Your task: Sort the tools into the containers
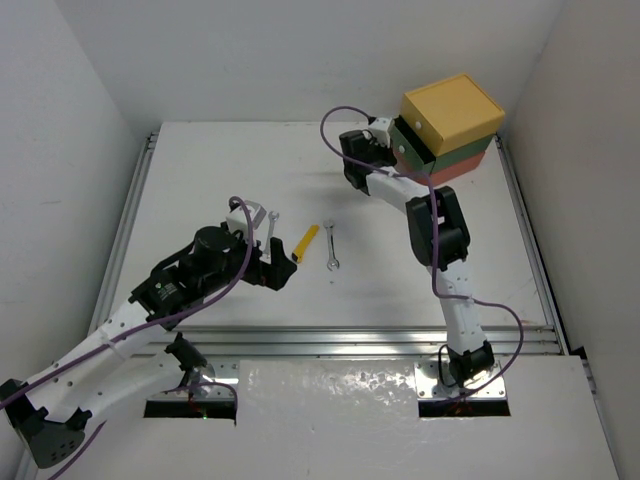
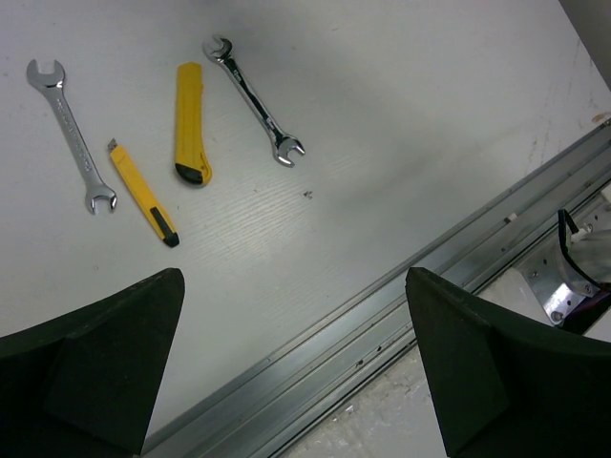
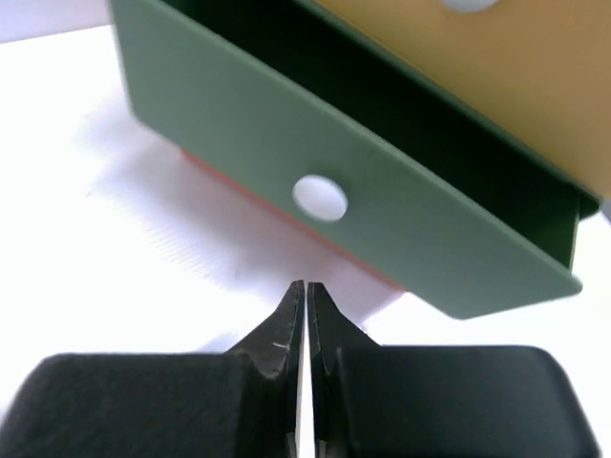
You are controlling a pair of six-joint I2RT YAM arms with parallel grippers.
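Tools (image 1: 310, 242) lie mid-table (image 1: 200, 170); drawers (image 1: 452, 112) are stacked at the far right corner.
A wrench (image 2: 72, 134), thin yellow-black cutter (image 2: 141, 194), yellow cutter (image 2: 190, 124) and second wrench (image 2: 253, 98) are seen ahead of the left jaws, held wide and empty. The right jaws are closed just below the partly drawn-out green drawer's (image 3: 286, 143) knob (image 3: 320, 197).

No text, number or sign is legible; any stamp on the wrench (image 2: 253, 99) is too small.
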